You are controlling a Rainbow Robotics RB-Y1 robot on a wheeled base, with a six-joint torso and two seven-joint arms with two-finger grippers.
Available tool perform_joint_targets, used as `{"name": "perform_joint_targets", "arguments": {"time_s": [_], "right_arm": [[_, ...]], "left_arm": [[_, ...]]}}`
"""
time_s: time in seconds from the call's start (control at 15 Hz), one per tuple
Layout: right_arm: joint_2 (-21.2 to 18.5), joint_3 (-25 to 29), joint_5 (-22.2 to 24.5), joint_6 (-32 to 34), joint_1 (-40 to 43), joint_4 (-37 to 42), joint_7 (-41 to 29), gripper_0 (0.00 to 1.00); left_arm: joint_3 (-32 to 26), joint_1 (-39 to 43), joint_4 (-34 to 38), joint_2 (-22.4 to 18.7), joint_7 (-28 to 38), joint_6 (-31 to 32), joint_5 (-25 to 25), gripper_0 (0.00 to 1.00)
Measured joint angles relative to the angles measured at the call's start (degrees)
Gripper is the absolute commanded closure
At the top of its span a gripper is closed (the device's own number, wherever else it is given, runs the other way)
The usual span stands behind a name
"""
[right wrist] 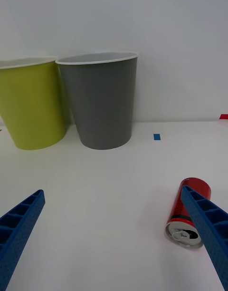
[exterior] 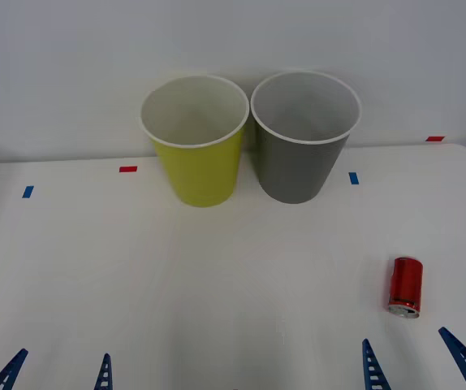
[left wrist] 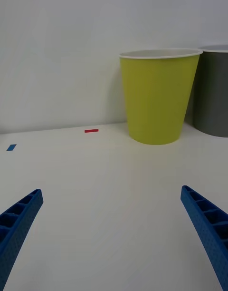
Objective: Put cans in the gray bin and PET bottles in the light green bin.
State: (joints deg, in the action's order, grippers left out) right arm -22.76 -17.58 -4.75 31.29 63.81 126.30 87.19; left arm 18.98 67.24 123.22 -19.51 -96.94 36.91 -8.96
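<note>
no readable text, red can (exterior: 406, 284) shows no legible brand, both bins unmarked

obstacles: light green bin (exterior: 195, 154) beside gray bin (exterior: 302, 150), far edge | table (exterior: 176, 284) bare between

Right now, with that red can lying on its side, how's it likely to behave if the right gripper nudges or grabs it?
The can lies on its round side on the smooth white table, so a nudge would probably roll it. It looks small and opened, so likely light. Its thin metal wall may dent under a hard squeeze from the open right gripper.
</note>
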Motion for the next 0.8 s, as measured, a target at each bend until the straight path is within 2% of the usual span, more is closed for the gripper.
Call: {"name": "perform_joint_targets", "arguments": {"time_s": [0.8], "right_arm": [[0.00,0.00,0.00,0.00,0.00,0.00,0.00,0.00]], "left_arm": [[0.00,0.00,0.00,0.00,0.00,0.00,0.00,0.00]]}}
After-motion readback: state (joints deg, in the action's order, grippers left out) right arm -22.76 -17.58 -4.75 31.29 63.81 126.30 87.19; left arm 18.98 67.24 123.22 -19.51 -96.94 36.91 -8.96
